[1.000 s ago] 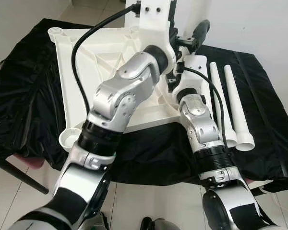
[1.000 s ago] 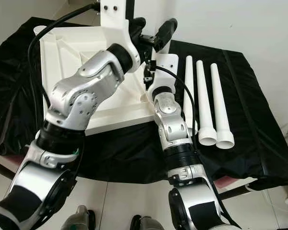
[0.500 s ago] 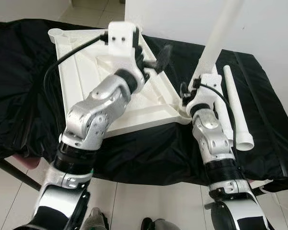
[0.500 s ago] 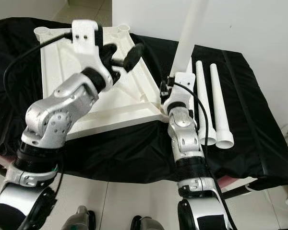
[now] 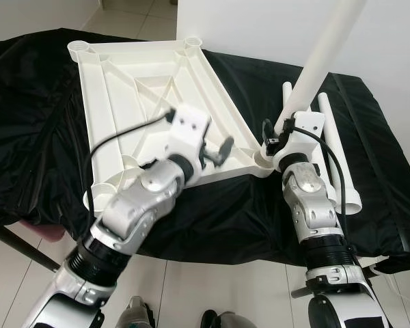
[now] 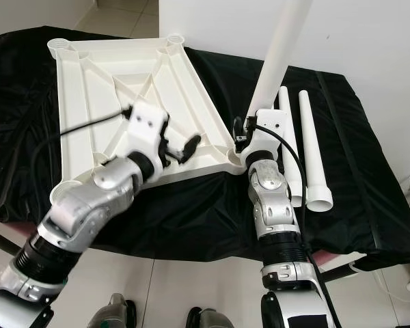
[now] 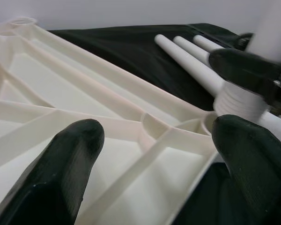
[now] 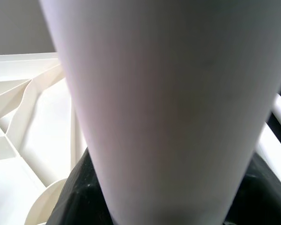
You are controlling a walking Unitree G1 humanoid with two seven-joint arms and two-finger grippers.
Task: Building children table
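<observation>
A white leg (image 6: 281, 55) is being held upright, clamped in the right tool (image 6: 249, 140), over the corner hole at 4 o'clock of the upside-down tabletop (image 6: 109, 82) so it can be pushed in, while the left tool (image 6: 178, 147) is being kept apart above the tabletop.

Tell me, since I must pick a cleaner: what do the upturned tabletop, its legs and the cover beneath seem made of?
Tabletop: likely moulded plastic, white and smooth, with ribs and round corner sockets. Held leg and loose legs: seemingly the same white plastic, matte tubes with flared ends. Black cover: thin sheet, probably plastic film or fabric; it wrinkles and shines.
</observation>
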